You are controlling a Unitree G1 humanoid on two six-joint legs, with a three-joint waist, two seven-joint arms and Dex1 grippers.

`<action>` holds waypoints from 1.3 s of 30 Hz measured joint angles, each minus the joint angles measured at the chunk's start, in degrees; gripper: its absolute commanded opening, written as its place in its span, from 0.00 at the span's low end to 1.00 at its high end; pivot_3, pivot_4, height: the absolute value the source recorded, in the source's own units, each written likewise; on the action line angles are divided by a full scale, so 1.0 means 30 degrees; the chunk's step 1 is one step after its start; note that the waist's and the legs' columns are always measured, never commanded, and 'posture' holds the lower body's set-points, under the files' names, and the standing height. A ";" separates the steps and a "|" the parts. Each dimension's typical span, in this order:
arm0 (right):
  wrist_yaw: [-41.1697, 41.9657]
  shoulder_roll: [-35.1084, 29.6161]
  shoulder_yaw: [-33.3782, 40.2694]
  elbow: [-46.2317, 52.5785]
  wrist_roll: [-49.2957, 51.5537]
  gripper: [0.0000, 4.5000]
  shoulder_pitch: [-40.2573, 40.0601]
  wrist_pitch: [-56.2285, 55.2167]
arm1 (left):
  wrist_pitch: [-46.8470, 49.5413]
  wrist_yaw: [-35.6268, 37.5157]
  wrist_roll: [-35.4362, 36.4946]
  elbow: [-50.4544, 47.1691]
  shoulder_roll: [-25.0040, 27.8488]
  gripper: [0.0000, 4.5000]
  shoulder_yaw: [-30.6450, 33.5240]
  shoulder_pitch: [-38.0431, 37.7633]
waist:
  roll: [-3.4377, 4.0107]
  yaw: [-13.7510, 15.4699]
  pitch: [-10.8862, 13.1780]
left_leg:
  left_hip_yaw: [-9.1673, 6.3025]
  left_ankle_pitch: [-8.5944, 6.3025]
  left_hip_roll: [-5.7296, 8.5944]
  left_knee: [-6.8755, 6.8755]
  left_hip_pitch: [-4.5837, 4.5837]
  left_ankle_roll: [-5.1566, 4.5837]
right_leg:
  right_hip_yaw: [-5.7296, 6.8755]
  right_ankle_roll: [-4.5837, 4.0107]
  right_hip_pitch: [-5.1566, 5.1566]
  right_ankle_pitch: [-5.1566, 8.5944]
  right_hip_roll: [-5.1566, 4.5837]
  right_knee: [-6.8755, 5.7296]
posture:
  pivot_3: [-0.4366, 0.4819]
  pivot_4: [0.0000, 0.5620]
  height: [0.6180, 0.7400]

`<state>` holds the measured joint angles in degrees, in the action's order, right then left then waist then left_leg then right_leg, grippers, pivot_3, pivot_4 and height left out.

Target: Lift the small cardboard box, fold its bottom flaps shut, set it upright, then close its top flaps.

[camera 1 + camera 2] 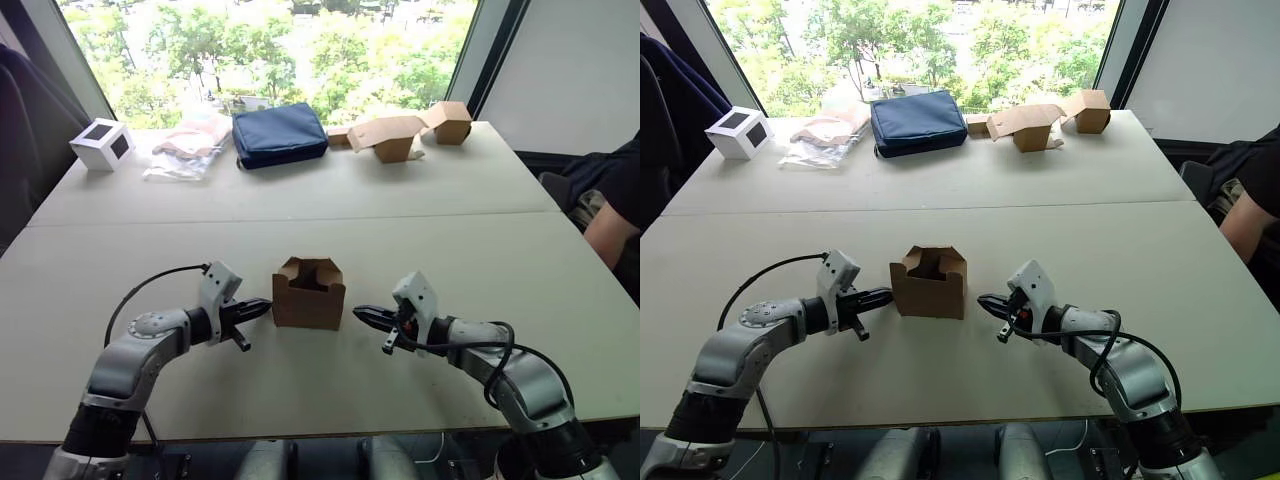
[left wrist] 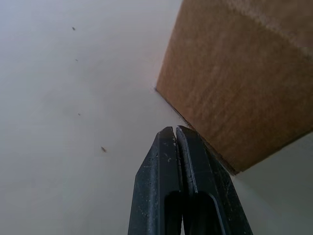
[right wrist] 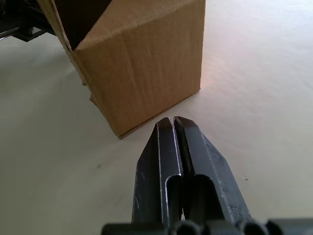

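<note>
one small cardboard box [image 1: 309,294] is stood upright on the table [image 1: 420,200], top flaps [image 1: 308,271] open, between two grippers: left gripper [image 1: 262,307] and right gripper [image 1: 360,314], fingers pressed together, holding nothing.

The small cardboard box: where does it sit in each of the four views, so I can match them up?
Left eye view: the small cardboard box stands centre, between both claws.
Right eye view: box just left of centre.
Left wrist view: its side wall fills the upper right.
Right wrist view: its corner is ahead of the claw.
Shared landmark: the pale table.
</note>
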<state>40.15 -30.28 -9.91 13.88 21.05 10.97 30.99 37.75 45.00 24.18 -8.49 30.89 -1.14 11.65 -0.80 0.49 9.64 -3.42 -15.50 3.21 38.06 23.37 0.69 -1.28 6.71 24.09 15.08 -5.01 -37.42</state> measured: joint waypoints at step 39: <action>0.4793 -0.2309 0.2429 0.0444 0.2619 0.00 0.3809 0.1516 | 0.3074 0.4522 0.4604 -0.2323 0.4470 0.01 0.1749 0.3239 | 0.0010 -0.0157 -0.0002 | -0.0009 -0.0007 -0.0014 -0.0015 -0.0001 -0.0010 | 0.0015 0.0000 -0.0013 0.0000 0.0005 0.0042 | 0.48 0.27 1.00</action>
<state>54.53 -37.20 -2.62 15.22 28.91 22.40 35.53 46.97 58.56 37.99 -15.46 44.30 4.11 21.36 -0.77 0.02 9.64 -3.45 -15.52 3.17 38.02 23.37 0.66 -1.24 6.71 24.06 15.08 -4.99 -37.29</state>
